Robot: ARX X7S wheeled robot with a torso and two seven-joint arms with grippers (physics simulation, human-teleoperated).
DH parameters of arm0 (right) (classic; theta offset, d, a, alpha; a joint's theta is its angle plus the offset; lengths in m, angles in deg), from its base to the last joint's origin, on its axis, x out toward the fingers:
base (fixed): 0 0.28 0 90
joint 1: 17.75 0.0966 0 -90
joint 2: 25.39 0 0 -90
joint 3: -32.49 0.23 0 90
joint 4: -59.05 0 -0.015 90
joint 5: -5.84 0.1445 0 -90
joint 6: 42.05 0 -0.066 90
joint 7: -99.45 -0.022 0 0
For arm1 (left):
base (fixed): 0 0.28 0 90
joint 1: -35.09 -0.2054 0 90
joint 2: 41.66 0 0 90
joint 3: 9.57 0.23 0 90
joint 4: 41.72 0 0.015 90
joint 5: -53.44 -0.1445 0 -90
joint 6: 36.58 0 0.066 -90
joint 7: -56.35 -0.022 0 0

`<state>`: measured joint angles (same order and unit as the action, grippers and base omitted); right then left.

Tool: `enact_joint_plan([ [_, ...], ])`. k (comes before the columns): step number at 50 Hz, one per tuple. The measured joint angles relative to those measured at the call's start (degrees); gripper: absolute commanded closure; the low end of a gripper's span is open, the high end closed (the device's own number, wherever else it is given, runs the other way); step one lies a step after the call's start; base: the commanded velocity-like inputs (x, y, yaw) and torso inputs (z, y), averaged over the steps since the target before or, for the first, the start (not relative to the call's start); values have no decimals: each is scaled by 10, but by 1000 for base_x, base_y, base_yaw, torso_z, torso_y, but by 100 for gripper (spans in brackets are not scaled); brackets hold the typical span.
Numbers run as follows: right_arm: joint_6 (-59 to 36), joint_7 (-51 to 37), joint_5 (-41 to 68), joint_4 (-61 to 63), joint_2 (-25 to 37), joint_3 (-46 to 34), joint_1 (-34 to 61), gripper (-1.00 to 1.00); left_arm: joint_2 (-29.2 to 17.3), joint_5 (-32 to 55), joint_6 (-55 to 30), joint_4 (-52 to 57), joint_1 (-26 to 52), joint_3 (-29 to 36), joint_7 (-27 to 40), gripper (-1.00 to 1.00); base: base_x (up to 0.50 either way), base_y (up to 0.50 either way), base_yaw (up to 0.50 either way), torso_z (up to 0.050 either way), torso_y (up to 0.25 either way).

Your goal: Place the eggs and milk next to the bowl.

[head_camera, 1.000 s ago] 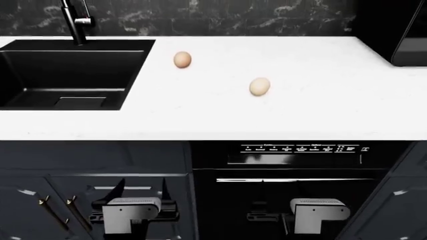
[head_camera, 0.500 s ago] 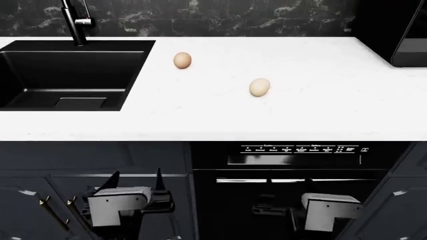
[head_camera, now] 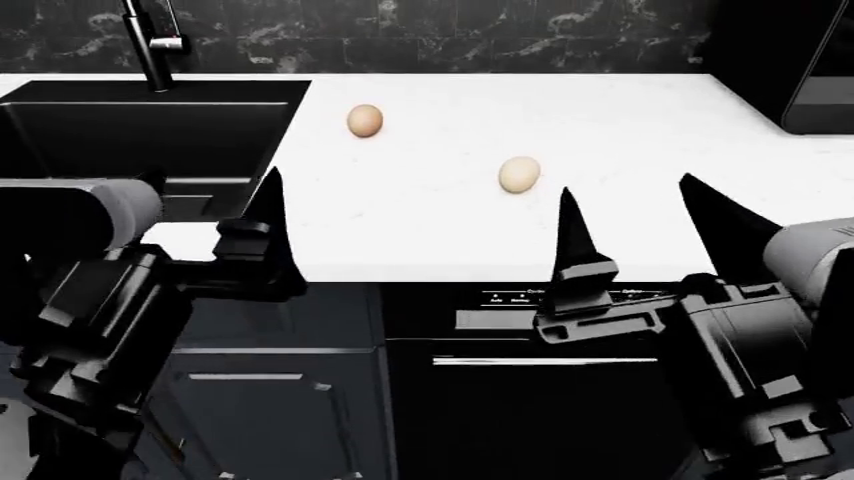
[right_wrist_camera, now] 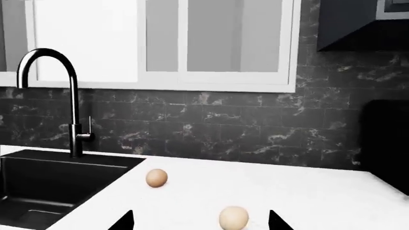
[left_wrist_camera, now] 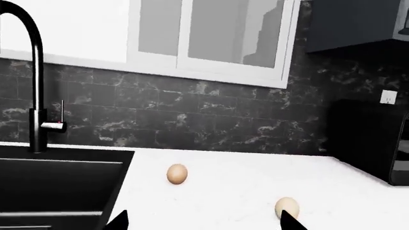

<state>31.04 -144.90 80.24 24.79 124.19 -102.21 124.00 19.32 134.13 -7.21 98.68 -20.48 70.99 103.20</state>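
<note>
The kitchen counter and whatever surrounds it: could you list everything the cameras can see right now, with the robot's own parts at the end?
Eggs: two, pale tan, on the white counter; one nearer the sink, the other nearer the counter's front edge.
Counter: one, white, across the head view.
Sink: one, black, set into the counter at its left end.
Faucet: one, black, behind the sink.
Backsplash: dark marbled tile, behind the counter.
Window: white-framed, above the backsplash.
Dishwasher: one, black, below the counter.
Dark appliance: one, on the counter's far right.
Milk and bowl: in no view.
Left gripper: black, open, raised before the counter's front edge.
Right gripper: black, open, likewise.
</note>
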Motion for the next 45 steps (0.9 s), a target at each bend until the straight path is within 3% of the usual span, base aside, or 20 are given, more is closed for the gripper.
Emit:
enact_joint_plan([
  [9,-5,-67,102,25,57,-67,111,-100,-37,87,-36,-1,49,-7,56,-100,0,0,0,0,0],
  [18,-36,-102,163,36,71,-51,138,-100,-54,121,-49,4,63,-13,75,-100,0,0,0,0,0],
  [23,-73,-113,198,38,59,7,118,-100,-59,125,-53,6,66,-15,76,-100,3,0,0,0,0],
  [34,-217,-149,299,41,-17,216,38,-100,-65,131,-55,7,72,-14,79,-100,99,0,0,0,0],
  [45,-296,-175,357,40,-62,322,2,-100,-68,134,-56,6,80,-7,83,-100,110,0,0,0,0],
])
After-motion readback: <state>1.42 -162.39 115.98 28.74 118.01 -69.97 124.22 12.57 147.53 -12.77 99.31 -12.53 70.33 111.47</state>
